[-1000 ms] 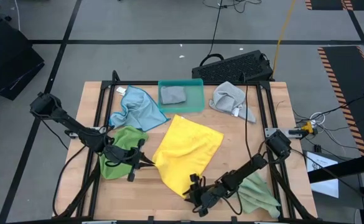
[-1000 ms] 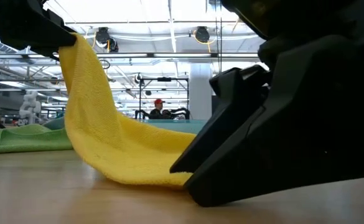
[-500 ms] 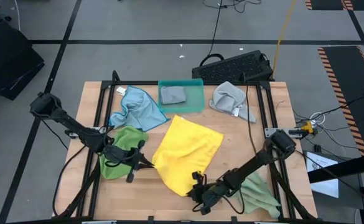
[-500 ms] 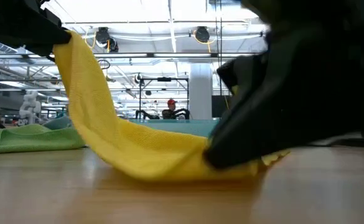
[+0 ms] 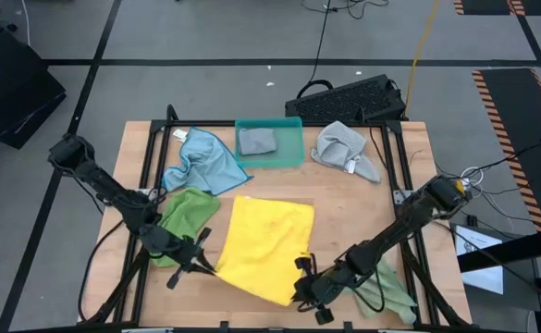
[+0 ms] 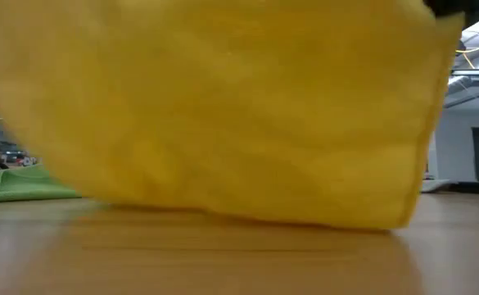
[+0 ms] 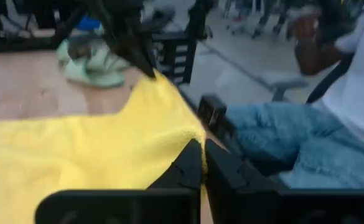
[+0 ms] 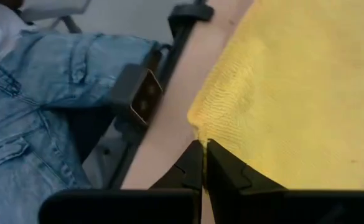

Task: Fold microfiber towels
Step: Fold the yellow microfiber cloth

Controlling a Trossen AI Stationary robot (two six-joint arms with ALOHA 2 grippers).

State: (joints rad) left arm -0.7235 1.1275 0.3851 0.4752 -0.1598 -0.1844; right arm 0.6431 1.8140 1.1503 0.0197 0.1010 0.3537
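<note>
The yellow microfiber towel (image 5: pixel 265 242) lies at the table's near middle, its near edge raised between my two grippers. It fills the low view as a hanging sheet (image 6: pixel 223 106). My left gripper (image 5: pixel 205 267) is shut on its near left corner and my right gripper (image 5: pixel 301 279) on its near right corner. A green towel (image 5: pixel 183 211) lies beside my left arm. A light blue towel (image 5: pixel 202 159) and a grey towel (image 5: pixel 345 148) lie crumpled at the back. Another green towel (image 5: pixel 382 283) lies under my right arm. My left gripper pinches the yellow towel's near left corner (image 7: pixel 180 133) between its two fingers, coming nearly level from the table's left. The corner is off the table and the cloth runs away from it. My right gripper pinches the near right corner (image 8: pixel 210 127) between its two fingers, slanting down from the table's right. The corner is lifted, and the cloth hangs from it down toward the table (image 6: pixel 403 221).
A teal tray (image 5: pixel 291 125) at the back middle holds a folded grey cloth (image 5: pixel 256 141). A black case or bag lies beyond the table's far edge. A person in jeans (image 8: pixel 38 106) sits close to the near edge.
My right gripper has shut on the yellow towel's near right corner and risen with it. My left gripper has swung toward the near edge with its corner. The towel's near edge is now lifted and spread between them, and the towel lies squarer to the table.
</note>
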